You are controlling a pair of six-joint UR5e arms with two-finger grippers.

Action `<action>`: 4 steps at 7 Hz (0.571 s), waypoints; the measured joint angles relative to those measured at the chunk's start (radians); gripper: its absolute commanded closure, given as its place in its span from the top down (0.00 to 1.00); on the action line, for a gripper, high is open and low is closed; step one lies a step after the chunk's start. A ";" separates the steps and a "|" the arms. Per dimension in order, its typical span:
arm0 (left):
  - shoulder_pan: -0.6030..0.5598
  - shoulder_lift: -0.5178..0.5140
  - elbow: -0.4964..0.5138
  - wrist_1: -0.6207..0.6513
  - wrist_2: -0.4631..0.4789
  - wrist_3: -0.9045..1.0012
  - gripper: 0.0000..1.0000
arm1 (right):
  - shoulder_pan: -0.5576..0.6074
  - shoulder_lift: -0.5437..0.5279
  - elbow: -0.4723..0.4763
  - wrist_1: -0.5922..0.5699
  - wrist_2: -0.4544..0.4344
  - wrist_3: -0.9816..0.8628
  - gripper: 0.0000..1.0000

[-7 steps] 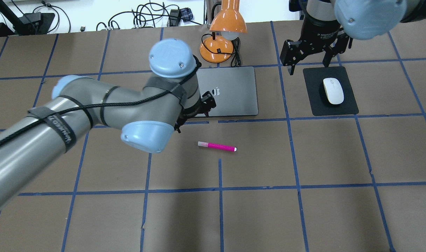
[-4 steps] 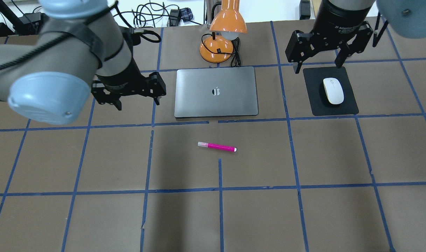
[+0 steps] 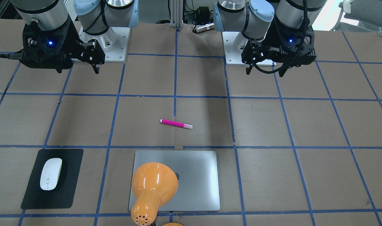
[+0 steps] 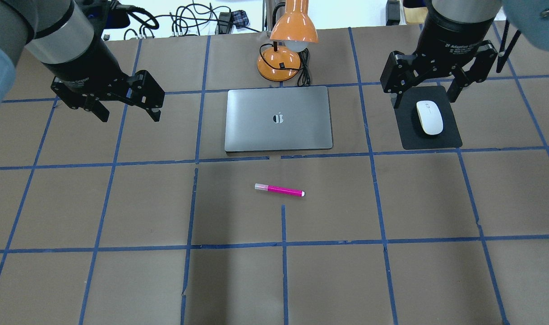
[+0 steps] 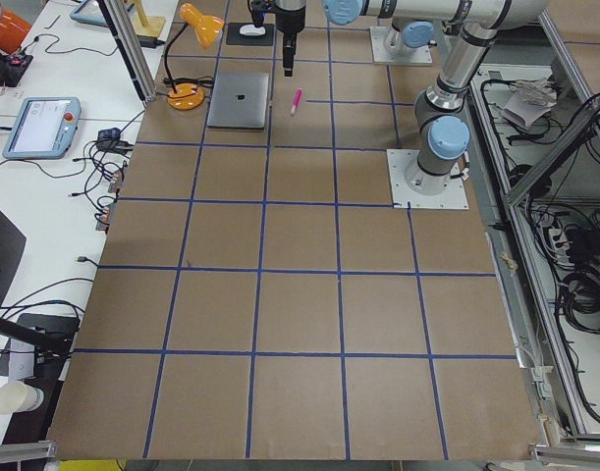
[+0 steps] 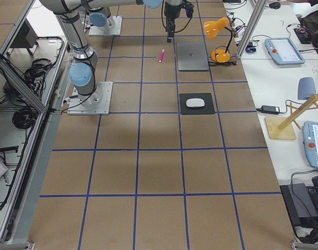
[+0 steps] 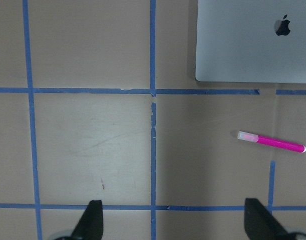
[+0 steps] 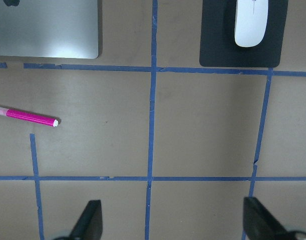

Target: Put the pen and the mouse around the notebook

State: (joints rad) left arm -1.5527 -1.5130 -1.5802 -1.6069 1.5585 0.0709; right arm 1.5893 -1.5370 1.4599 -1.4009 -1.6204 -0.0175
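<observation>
While pen lies loose, mouse on mat

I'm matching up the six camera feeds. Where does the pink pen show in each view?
Exterior front-facing: pen at centre, above the notebook.
Overhead exterior: pen at centre, below the notebook.
Exterior left: pen near the top, right of the notebook.
Exterior right: pen near the top, left of the notebook.
Left wrist: pen at the right side, mid-height.
Right wrist: pen at the left edge.
Shared landmark: the notebook, visible in all six.
</observation>
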 measured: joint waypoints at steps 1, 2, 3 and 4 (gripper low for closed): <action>0.002 0.004 0.003 -0.005 -0.002 0.002 1.00 | -0.001 0.000 0.000 0.001 0.000 0.000 1.00; 0.004 0.008 0.004 -0.006 -0.004 0.003 1.00 | -0.001 0.000 0.000 0.000 0.001 0.001 1.00; 0.005 0.010 0.004 -0.006 -0.005 0.002 1.00 | 0.000 0.000 0.000 -0.001 0.002 0.001 1.00; 0.005 0.011 0.005 -0.006 -0.005 0.002 1.00 | 0.001 0.000 0.000 -0.002 0.002 0.001 1.00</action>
State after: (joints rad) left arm -1.5474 -1.5023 -1.5755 -1.6127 1.5533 0.0726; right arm 1.5904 -1.5370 1.4603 -1.4029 -1.6185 -0.0169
